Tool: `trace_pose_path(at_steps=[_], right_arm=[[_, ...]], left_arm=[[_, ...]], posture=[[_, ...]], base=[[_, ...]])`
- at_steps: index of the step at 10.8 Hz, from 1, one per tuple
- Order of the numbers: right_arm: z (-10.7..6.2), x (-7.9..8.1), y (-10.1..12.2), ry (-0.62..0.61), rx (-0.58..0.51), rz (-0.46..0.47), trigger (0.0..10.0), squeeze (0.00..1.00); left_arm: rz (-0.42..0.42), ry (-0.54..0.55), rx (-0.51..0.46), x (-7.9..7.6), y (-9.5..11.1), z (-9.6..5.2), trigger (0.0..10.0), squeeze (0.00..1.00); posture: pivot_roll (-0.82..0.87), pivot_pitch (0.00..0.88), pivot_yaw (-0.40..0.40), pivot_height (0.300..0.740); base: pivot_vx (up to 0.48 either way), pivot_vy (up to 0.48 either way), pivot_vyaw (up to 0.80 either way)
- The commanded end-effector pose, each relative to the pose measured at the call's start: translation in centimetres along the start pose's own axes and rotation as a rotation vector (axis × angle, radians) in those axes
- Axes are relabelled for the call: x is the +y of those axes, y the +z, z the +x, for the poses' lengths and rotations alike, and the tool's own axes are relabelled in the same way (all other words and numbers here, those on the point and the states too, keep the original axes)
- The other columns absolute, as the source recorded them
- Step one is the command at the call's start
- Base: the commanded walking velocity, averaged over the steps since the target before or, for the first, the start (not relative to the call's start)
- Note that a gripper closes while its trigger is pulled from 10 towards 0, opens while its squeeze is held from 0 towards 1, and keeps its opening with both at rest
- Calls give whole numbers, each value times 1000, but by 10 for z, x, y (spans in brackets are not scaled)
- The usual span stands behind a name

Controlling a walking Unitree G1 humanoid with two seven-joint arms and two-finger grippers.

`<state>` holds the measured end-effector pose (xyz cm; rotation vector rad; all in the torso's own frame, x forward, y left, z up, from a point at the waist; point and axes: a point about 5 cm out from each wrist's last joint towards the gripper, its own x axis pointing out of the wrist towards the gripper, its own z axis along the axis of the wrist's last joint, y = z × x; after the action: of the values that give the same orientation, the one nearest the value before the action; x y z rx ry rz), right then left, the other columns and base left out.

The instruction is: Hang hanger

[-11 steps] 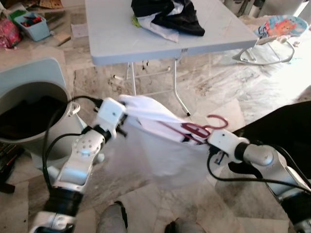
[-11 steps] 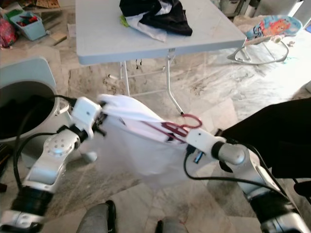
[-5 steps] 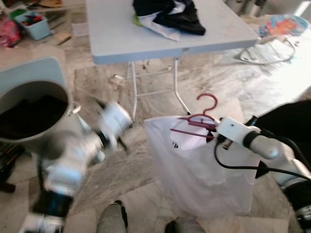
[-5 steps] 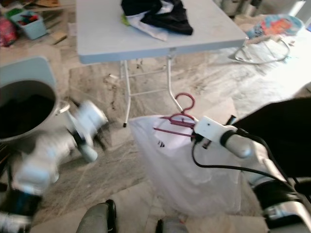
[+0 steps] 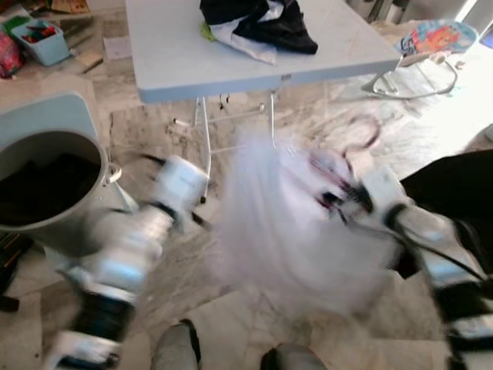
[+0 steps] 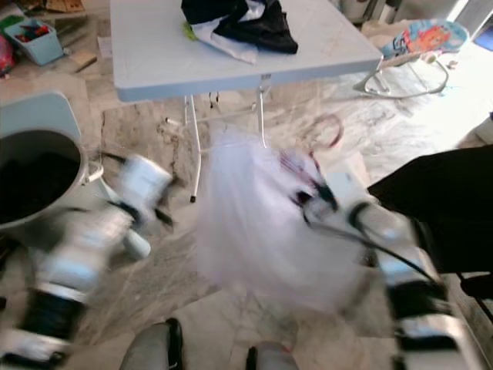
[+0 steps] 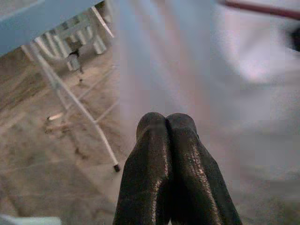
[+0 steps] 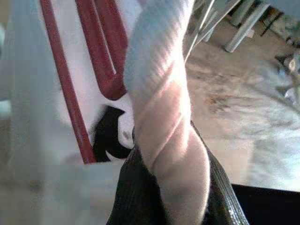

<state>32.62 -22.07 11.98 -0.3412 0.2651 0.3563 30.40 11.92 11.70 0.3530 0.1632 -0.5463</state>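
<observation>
Two containers sit toward the left of my head view: a big grey bin at mid-left with dark stuff heaped inside, and a small blue box in the upper left corner holding bright odds and ends I can't make out. Up top, the grey folding table carries a dark heap of clothes. Centre frame is a blur of white: a garment on a dark red hanger, its hook a smear just right of centre. My right gripper is pinching a twisted roll of that white cloth, the hanger bars right beside it. My left gripper sits left of centre, fingers pressed together on nothing, close to the cloth.
</observation>
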Motion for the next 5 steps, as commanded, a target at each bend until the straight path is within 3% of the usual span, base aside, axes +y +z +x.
trace_pose_path(at_steps=[1, 2, 3, 5], right_arm=[[-1, -8, 21, -50, -73, 63, 10000, 0], [0, 5, 30, 20, -124, 79, 10000, 0], [-4, 17, 41, 127, -168, 92, 10000, 0], [-13, 27, 52, 247, -193, 114, 10000, 0]], left_arm=[[21, 9, -21, -2, 4, 0, 10000, 0], [33, -3, -26, -6, 5, 1, 10000, 0], [69, 38, -5, -1, 0, 3, 10000, 0], [109, 101, 10, 11, -5, 5, 10000, 0]], posture=[[-91, 108, -59, 740], [-89, 107, -59, 740], [-88, 108, -59, 740], [-95, 108, -59, 740]], base=[[0, 0, 0], [0, 0, 0], [0, 0, 0], [0, 0, 0]])
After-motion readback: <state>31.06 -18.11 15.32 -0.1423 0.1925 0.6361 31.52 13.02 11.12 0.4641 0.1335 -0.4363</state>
